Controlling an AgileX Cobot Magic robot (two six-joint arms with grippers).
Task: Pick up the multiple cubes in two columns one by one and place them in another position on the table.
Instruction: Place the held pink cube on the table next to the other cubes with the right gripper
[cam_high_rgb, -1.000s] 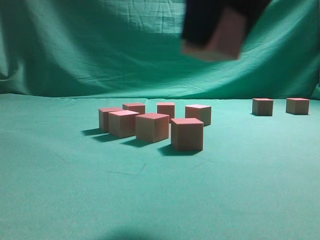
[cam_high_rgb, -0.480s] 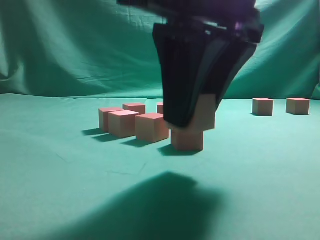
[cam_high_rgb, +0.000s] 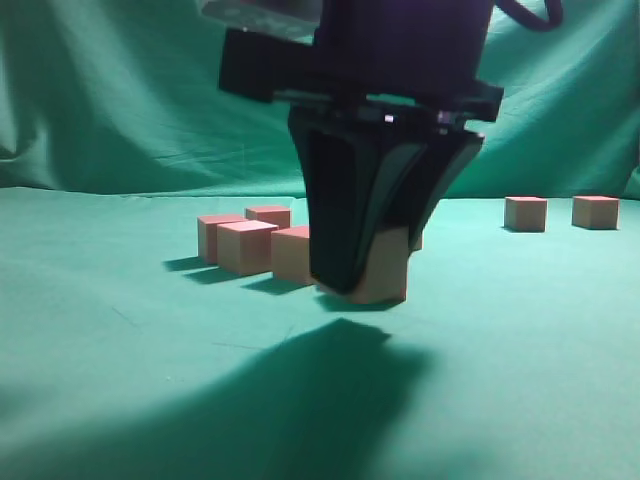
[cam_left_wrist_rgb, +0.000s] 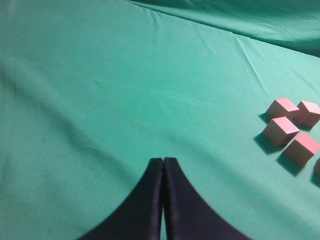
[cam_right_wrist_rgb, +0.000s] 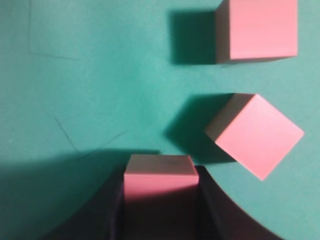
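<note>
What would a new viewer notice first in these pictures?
The big black right hand fills the middle of the exterior view, low over the green cloth table, closed on a small pink-topped cube. Two more pink cubes stand apart at far right. The left hand hangs shut over bare cloth.

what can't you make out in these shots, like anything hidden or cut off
- Exterior view: the right gripper blocks the cubes behind it, so whether its held cube rests on the table is unclear.
- Right wrist view: the held cube's lower part is lost in shadow between the fingers.
- Left wrist view: the frame edge cuts off one cube; the far pair is out of view.
</note>
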